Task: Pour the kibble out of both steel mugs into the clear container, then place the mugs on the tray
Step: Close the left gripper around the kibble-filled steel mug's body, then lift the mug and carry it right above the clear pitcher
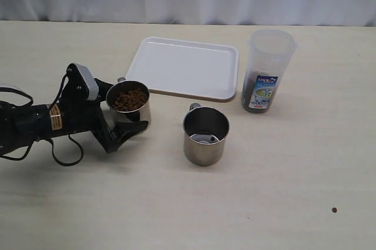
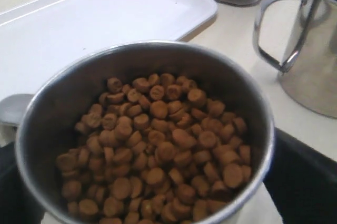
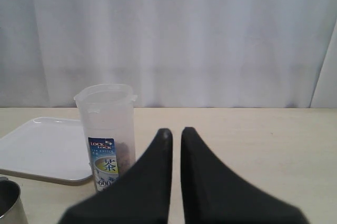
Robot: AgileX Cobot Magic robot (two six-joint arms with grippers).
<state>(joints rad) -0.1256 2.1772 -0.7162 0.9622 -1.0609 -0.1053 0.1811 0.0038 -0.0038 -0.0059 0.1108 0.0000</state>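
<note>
Kibble (image 2: 158,150) fills much of one steel mug (image 2: 58,113), which stands upright on the table (image 1: 264,191) just in front of the tray (image 1: 188,65), so none spills. The left gripper (image 1: 128,109) straddles it with jaws spread wide, apparently not yet squeezing, set for a side grasp. Nearby the other mug (image 1: 205,138) looks emptied, and the clear container (image 1: 267,71) beside the tray holds a low brown layer. Off to the side, the right gripper (image 3: 175,134) is closed on nothing.
</note>
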